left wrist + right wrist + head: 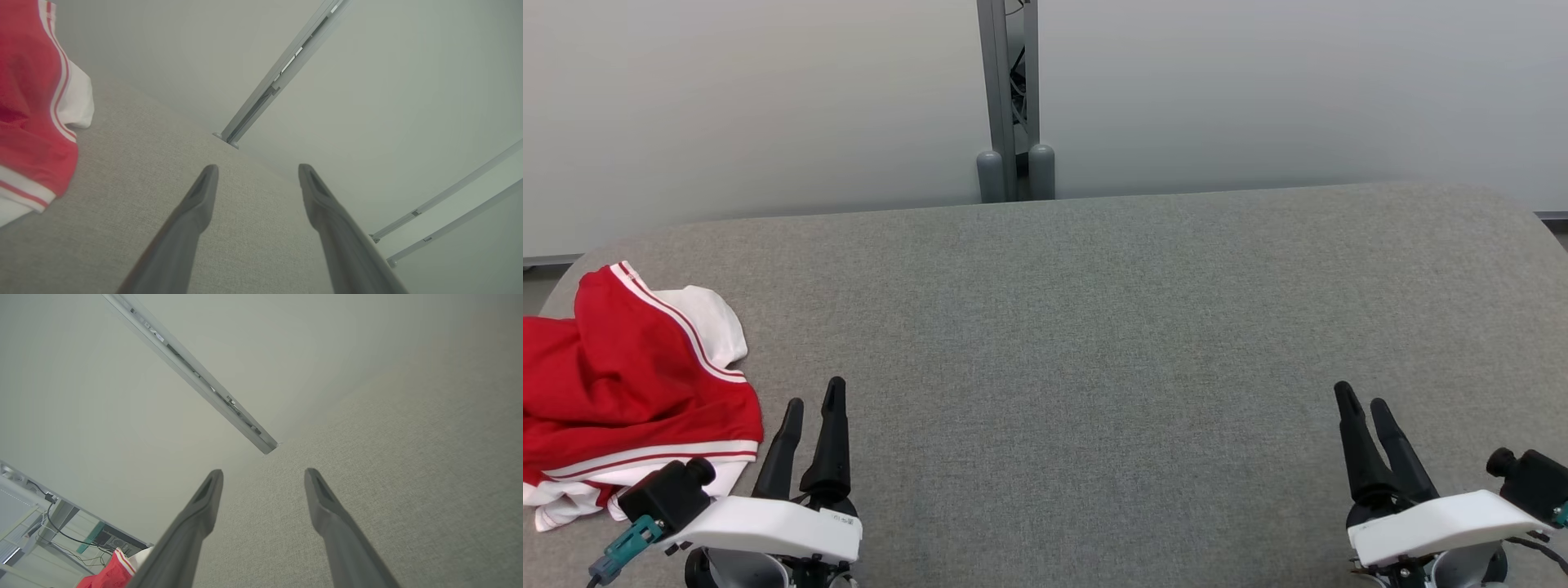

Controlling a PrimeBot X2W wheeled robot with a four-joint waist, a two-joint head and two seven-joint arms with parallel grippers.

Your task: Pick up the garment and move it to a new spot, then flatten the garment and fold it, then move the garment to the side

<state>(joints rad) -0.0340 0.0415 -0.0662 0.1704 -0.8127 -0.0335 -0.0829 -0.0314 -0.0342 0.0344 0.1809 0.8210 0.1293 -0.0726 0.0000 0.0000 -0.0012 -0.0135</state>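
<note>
The garment is red with white panels and red-and-white striped trim, lying crumpled at the left edge of the grey fabric table. My left gripper stands open just to the garment's right, near the front edge, with nothing between its fingers. In the left wrist view the garment lies at the left, apart from the open left gripper. My right gripper is open at the front right, far from the cloth. The right wrist view shows that open gripper and a bit of garment at the bottom left.
A pale wall runs behind the table, with a grey metal post standing at its middle. The table's back corners are rounded. Desks and cables show beyond the table's left end in the right wrist view.
</note>
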